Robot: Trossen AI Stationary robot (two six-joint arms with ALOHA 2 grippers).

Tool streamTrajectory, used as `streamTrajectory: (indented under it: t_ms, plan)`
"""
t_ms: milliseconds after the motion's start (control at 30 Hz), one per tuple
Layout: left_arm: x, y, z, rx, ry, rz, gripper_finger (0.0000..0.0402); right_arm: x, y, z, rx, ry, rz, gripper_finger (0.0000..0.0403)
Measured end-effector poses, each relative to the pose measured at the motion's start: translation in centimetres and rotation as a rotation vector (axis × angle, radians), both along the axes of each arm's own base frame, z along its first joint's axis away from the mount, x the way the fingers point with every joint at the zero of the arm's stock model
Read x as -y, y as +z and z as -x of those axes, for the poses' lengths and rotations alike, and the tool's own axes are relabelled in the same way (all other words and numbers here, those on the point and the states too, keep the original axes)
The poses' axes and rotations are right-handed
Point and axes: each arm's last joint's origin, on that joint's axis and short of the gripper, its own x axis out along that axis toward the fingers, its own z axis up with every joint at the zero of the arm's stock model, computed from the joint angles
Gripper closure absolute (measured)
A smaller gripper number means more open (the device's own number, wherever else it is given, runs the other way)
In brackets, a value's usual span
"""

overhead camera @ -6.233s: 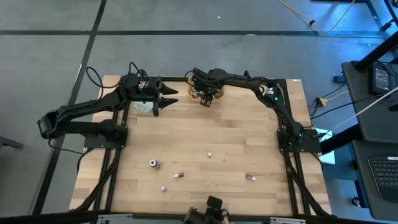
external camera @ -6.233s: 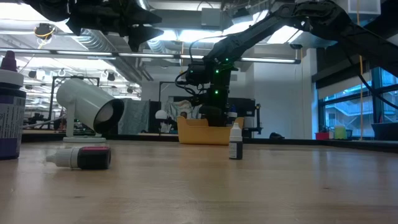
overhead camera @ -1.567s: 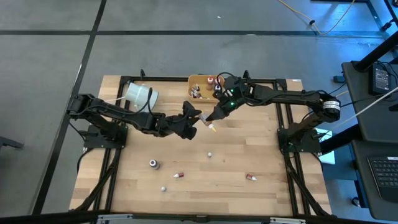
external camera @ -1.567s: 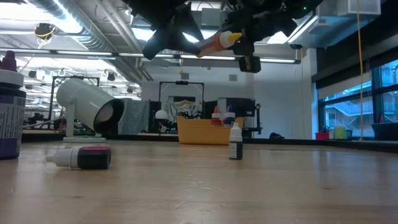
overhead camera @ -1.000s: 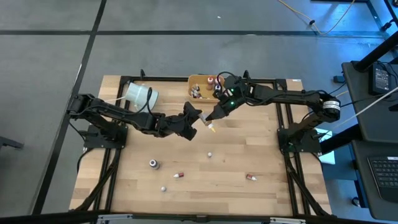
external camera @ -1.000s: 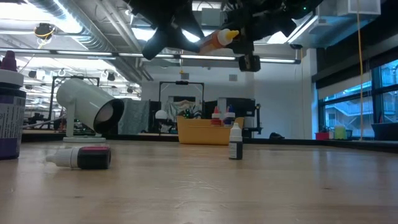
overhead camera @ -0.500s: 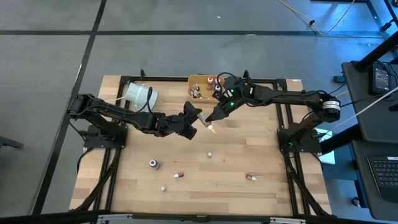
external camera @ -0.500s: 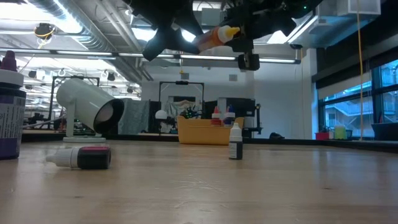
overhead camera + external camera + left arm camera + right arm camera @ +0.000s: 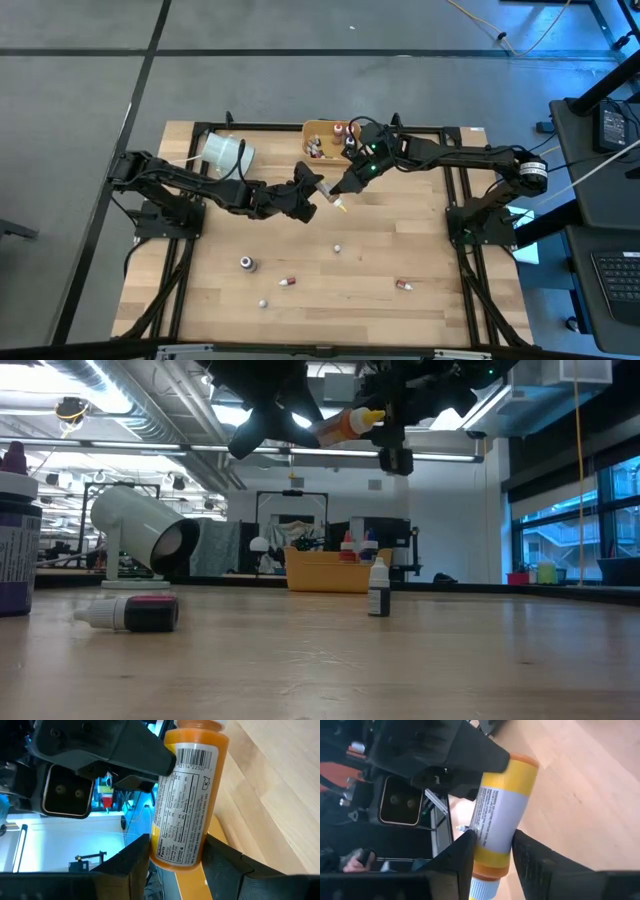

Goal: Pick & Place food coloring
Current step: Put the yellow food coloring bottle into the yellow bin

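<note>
Orange bottle [image 9: 187,800] aloft mid-table, near bin [image 9: 322,137]; left gripper [image 9: 312,193] and right gripper [image 9: 345,188] both closed on its body; likely light, rigid, slick; hold mid-label.

Above the table's [image 9: 400,240] centre, a bottle [image 9: 334,199] is gripped between the left gripper [image 9: 318,190] and right gripper [image 9: 337,192]; a bin [image 9: 312,130] is set at the upper edge, small bottles [image 9: 290,283] scattered lower.

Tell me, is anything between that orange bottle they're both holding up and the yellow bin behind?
Nothing visible blocks it. The orange bottle hangs high above the table, clamped by the left hand and right hand. The yellow bin lies just beyond, open-topped; the black bottle stands low on the wood.
</note>
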Motion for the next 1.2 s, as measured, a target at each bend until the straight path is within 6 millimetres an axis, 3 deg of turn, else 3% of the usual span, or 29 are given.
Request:
streamTrajectory:
  t_ms: [133, 367, 533, 667, 867, 1067, 1200]
  plan:
    - [0.0, 0.0, 0.0, 0.003, 0.003, 0.005, 0.0244, 0.1, 0.1, 0.0, 0.039, 0.031, 0.075, 0.0248]
    - [0.1, 0.0, 0.0, 0.041, 0.003, 0.057, 0.0250, 1.0, 1.2, -0.2, 0.153, 0.064, 0.232, 0.0171]
    - [0.4, 0.0, 0.0, 0.105, 0.038, 0.139, 0.0250, 2.4, 4.3, 0.1, 0.245, 0.080, 0.338, 0.0146]
    - [0.5, 0.0, 0.0, 0.240, 0.119, 0.320, 0.0254, 2.5, 8.4, 1.3, 0.379, 0.133, 0.570, 0.0142]
    - [-0.1, -0.1, -0.2, 0.360, 0.153, 0.601, 0.0252, 1.7, 12.4, 3.4, 0.326, 0.132, 0.948, 0.0141]
    - [-2.3, -0.6, -0.3, 0.426, 0.213, 0.808, 0.0254, 1.2, 15.5, 4.7, 0.268, 0.100, 0.990, 0.0141]
    - [-3.4, -0.6, -0.4, 0.459, 0.221, 0.951, 0.0251, 1.0, 16.0, 5.2, 0.240, 0.118, 0.981, 0.0141]
